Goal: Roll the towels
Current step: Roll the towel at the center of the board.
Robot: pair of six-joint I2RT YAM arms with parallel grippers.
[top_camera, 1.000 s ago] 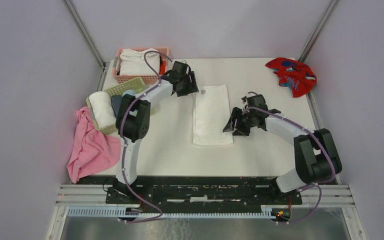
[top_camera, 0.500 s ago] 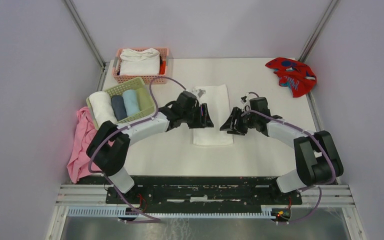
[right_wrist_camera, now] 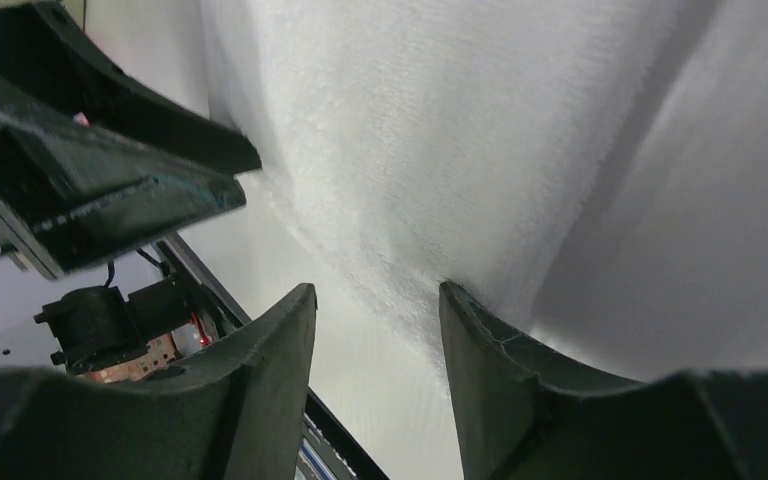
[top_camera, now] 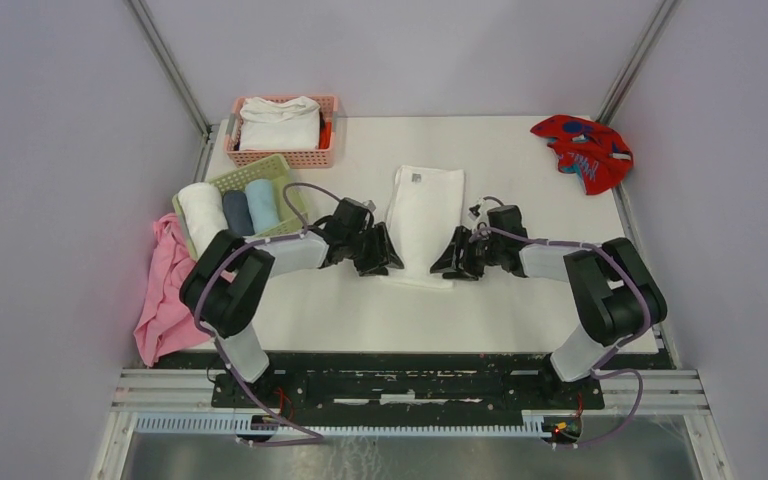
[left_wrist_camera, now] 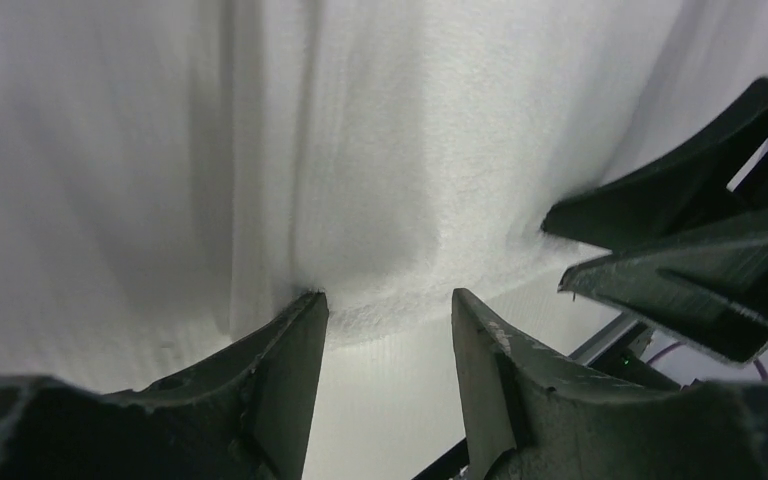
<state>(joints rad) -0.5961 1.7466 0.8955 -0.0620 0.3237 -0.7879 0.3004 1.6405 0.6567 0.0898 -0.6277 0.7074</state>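
white towel (top_camera: pixel 426 212): middle of the table (top_camera: pixel 520 305), near end between both grippers
left gripper (top_camera: pixel 387 263): fingers apart at its near left corner, not clamped
right gripper (top_camera: pixel 442 268): same deal, near right corner

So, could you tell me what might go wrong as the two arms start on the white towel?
The left pincer and right pincer stand open, close together, at the near edge of the white towel; they might knock each other. The towel lies a little askew, so the roll may come out uneven. Only the hem lies between the jaws; it could slip out.
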